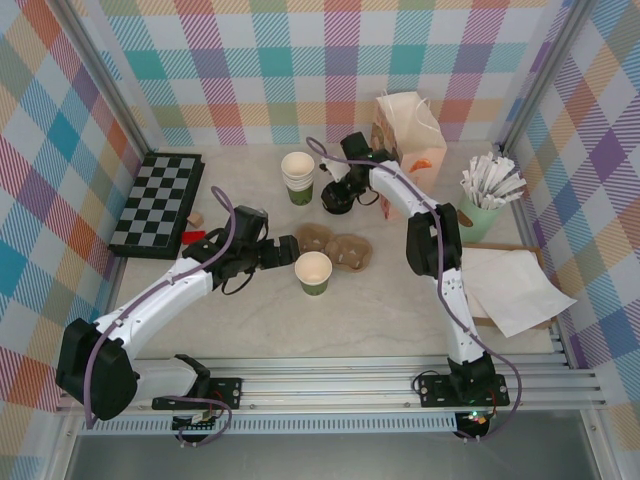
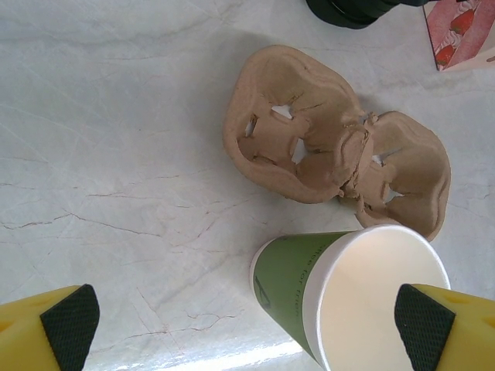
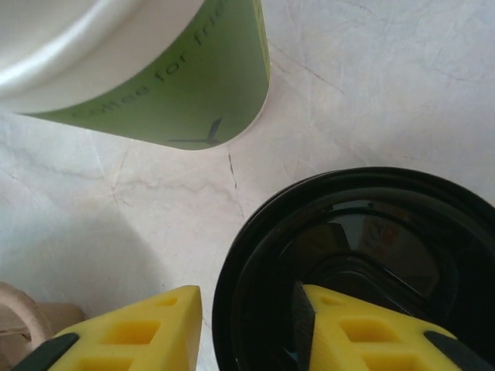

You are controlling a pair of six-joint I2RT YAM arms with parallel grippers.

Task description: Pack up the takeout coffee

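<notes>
The takeout coffee cup (image 1: pixel 313 272), dark green with a cream inside, stands upright and lidless at mid-table. My left gripper (image 1: pixel 284 256) sits just to its left, wide open. In the left wrist view the cup (image 2: pixel 348 297) is between the fingers, close to the right pad (image 2: pixel 424 318) and far from the left one. The black lid (image 1: pixel 338 200) lies at the back beside a stack of cups. My right gripper (image 3: pixel 247 309) is down over the lid (image 3: pixel 363 247), one finger inside it and one outside. The jaws straddle the rim, with a gap at the outer finger.
The brown pulp cup carrier (image 1: pixel 338 247) lies just behind the cup. A stack of green cups (image 1: pixel 298 177), a paper bag (image 1: pixel 410 148), a mint cup of white sticks (image 1: pixel 482 205), loose paper (image 1: pixel 515 285) and a chessboard (image 1: pixel 158 203) stand around.
</notes>
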